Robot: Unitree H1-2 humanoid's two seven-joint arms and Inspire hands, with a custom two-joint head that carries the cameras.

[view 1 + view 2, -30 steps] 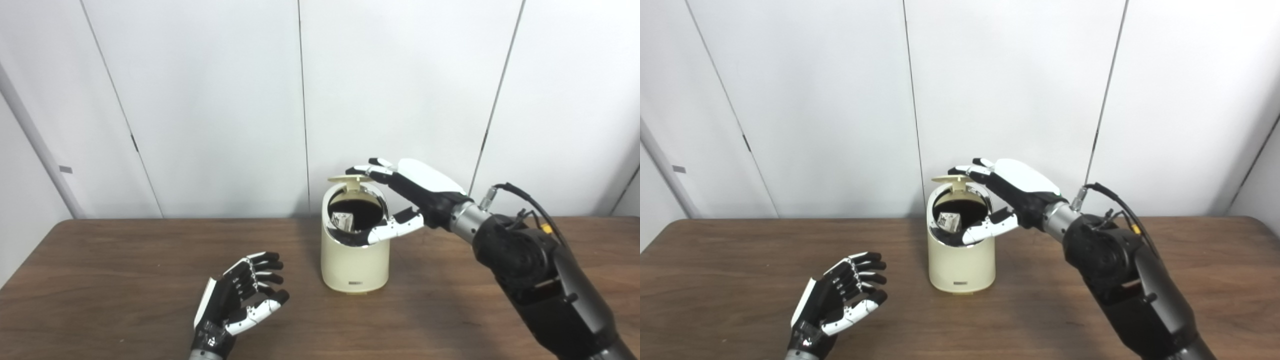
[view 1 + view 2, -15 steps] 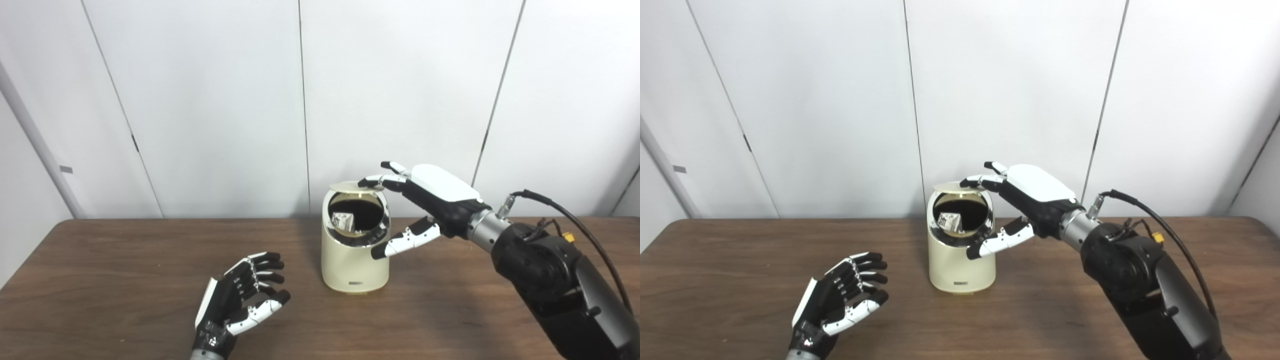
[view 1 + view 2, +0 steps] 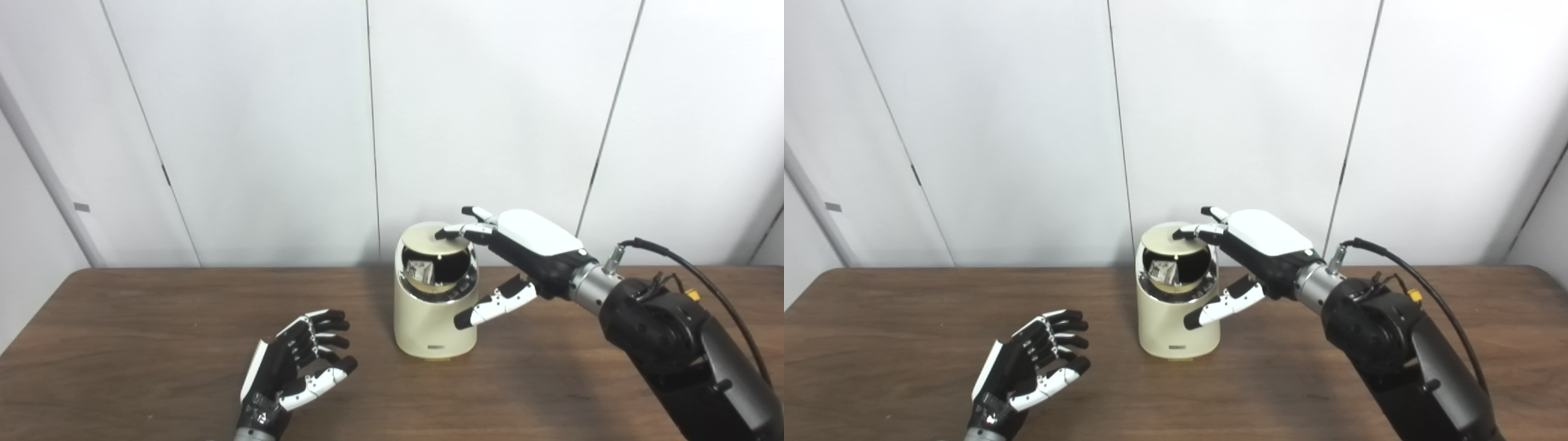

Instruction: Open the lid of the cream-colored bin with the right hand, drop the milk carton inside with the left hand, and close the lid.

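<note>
The cream-colored bin (image 3: 435, 318) stands on the brown table (image 3: 153, 331), near its middle. Its round lid (image 3: 438, 243) is tilted forward and half lowered over the chrome-rimmed mouth. The milk carton (image 3: 421, 272) lies inside, partly seen under the lid. My right hand (image 3: 520, 248) is open, its fingertips (image 3: 447, 233) resting on the lid's top and its thumb hanging in front of the bin's right side. My left hand (image 3: 294, 364) rests low over the table at front left, open, palm turned inward, holding nothing.
White wall panels (image 3: 257, 122) stand right behind the table's far edge. My right forearm (image 3: 674, 343) with a black cable (image 3: 692, 269) reaches across the table's right side. Bare tabletop lies between my left hand and the bin.
My right hand has pushed the lid down from standing upright behind the mouth to half covering it. The hand drew back to the right and lowered. My left hand stayed still.
</note>
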